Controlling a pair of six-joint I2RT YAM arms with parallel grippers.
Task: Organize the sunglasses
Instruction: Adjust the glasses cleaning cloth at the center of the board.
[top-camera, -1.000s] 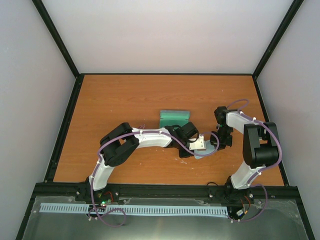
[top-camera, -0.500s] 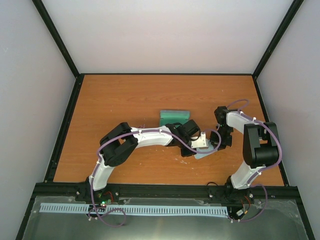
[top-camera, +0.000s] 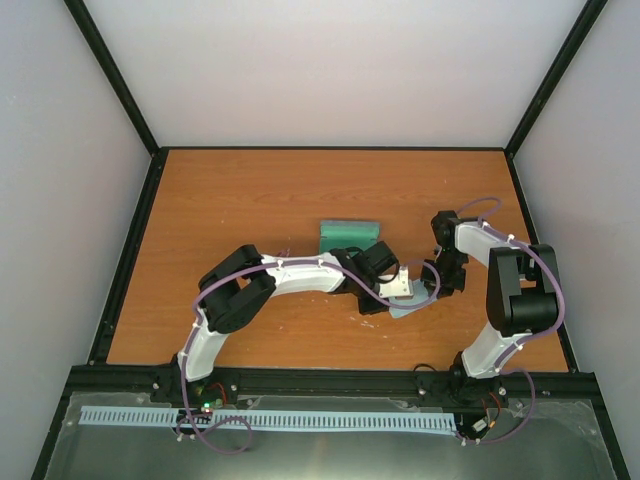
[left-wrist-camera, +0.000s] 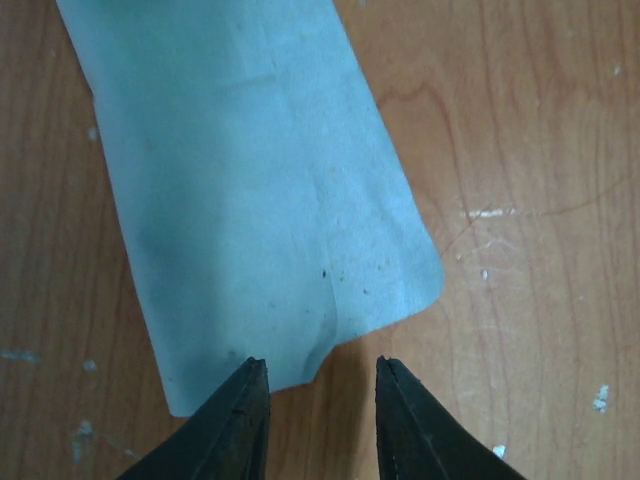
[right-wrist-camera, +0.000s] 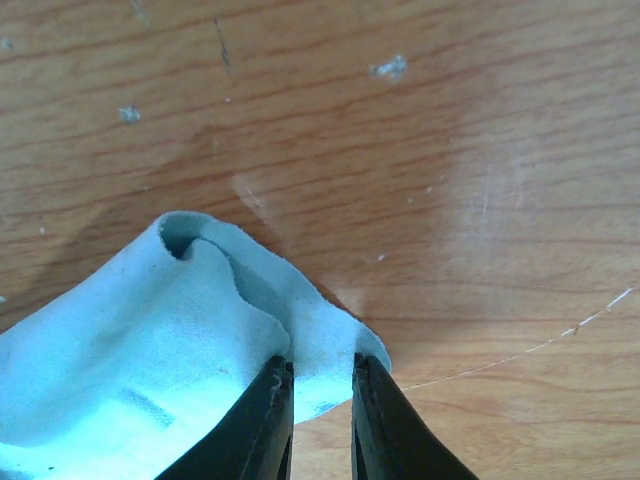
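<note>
Left claw (left-wrist-camera: 320, 366) is seen partly open with nothing clamped: bare table (left-wrist-camera: 520, 150) shows between the tips. The pale blue cloth (left-wrist-camera: 250, 200) is laid flat just ahead of them, its near edge at the left-hand tip, the rest running away ahead and to the left. Right claw (right-wrist-camera: 320, 362) is set narrow, with a rumpled, doubled-over corner of the cloth lying in the gap; whether that corner is pinched or merely sitting between the tips cannot be told. The sunglasses are partly made out behind the left forearm, left of the case. Nothing reddish is seen ahead of either claw; the case (top-camera: 350, 237) is parked beyond the left claw and not far from the right one. Risks from here: if the right claw is lifted with the corner caught, the cloth gets dragged and the fold is undone, since the other end is not held by the left. If the left claw is closed where it sits, only the very edge is nipped and a slip-out is likely. On thin fabric over a flat top, the tips can be driven into the wood on a re-grasp. With both wrists this close over the cloth, a collision is possible if both are moved inward together.
</note>
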